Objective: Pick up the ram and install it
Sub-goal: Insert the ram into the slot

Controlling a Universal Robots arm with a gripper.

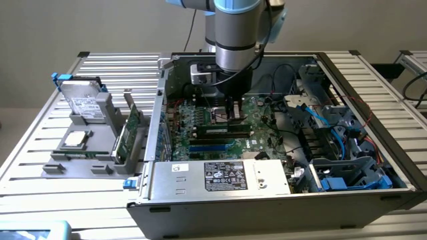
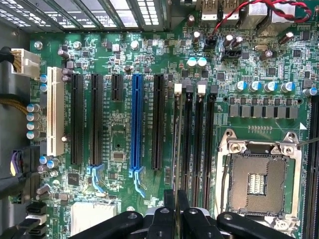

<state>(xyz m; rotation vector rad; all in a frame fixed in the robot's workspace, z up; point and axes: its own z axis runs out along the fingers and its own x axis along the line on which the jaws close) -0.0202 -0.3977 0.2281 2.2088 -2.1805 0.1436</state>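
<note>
The ram [image 1: 221, 130] is a narrow green stick standing on edge along the memory slots of the motherboard [image 1: 200, 117], inside the open computer case. My gripper [image 1: 232, 119] reaches straight down onto it from above. In the wrist view the ram [image 2: 175, 149] shows edge-on as a thin line over the outermost memory slot, the one nearest the black expansion slots. My gripper [image 2: 176, 196] is shut on the ram's top edge, its two black fingers close together. Whether the stick is pressed fully into the slot I cannot tell.
Beside the memory slots lies the open CPU socket [image 2: 256, 181]; on their other side are black slots and a blue slot [image 2: 136, 124]. The power supply [image 1: 220, 176] fills the case front, a drive cage [image 1: 347, 170] the exterior view's right. A holder outside holds a hard drive [image 1: 83, 102] and green card [image 1: 131, 127].
</note>
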